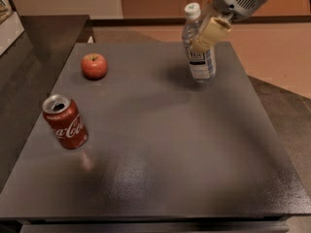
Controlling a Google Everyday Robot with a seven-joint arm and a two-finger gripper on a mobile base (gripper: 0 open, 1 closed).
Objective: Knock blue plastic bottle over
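The blue plastic bottle (200, 62), clear with a white cap and a white and dark-blue label, is at the far right of the grey table (160, 144). It leans slightly, cap to the left. My gripper (208, 35) reaches in from the top right and is shut on the bottle's middle, at the top of the label. One tan finger (212, 32) lies across the front of the bottle. The bottle's base looks slightly raised above its shadow on the table.
A red Coca-Cola can (65, 122) stands upright at the near left. A red apple (94, 66) lies at the far left. A darker counter (29, 67) adjoins the table's left side. The table's right edge drops to the floor.
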